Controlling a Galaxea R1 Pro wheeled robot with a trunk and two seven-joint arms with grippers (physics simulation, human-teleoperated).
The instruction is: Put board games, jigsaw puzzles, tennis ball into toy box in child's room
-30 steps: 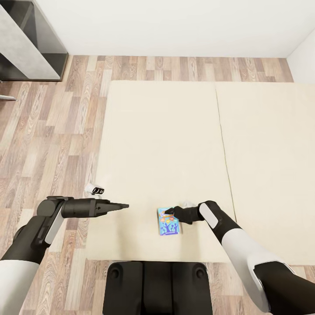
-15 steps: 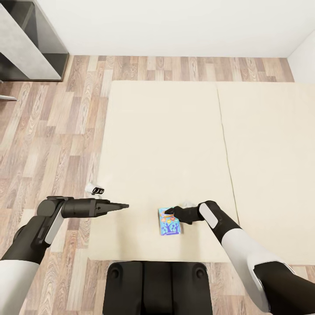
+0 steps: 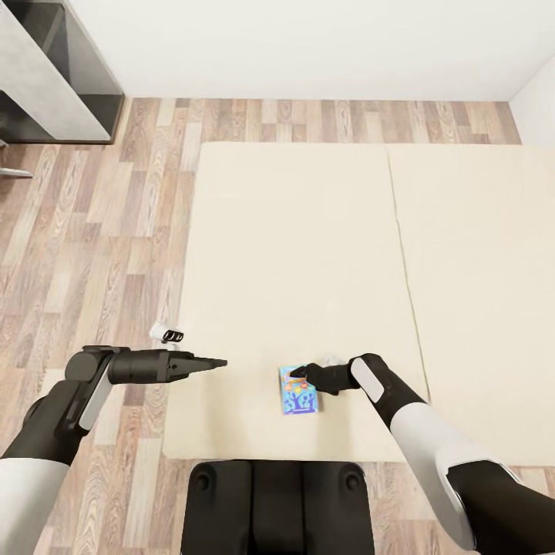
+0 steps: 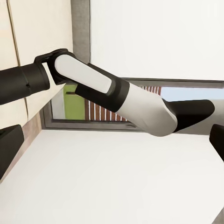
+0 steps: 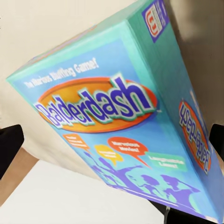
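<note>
A small blue board game (image 3: 298, 395), printed "Balderdash", hangs tilted just above the near edge of the beige bed (image 3: 308, 231). My right gripper (image 3: 297, 375) is shut on its far end. In the right wrist view the game's blue printed face (image 5: 116, 126) looms large between the dark fingertips (image 5: 9, 147). My left gripper (image 3: 221, 362) hovers over the bed's near left part, open and holding nothing. Its wrist view looks across at my right arm (image 4: 116, 95).
The small white and black object (image 3: 167, 334) by the bed's left edge is part of my left gripper. A grey-topped piece of furniture with a dark frame (image 3: 46, 73) stands at the far left. A white wall (image 3: 308, 46) runs behind the bed.
The whole view has shifted, so the bed has slid a little right in the picture. The blue board game has stayed fixed at my right gripper. Both arms keep their pose.
</note>
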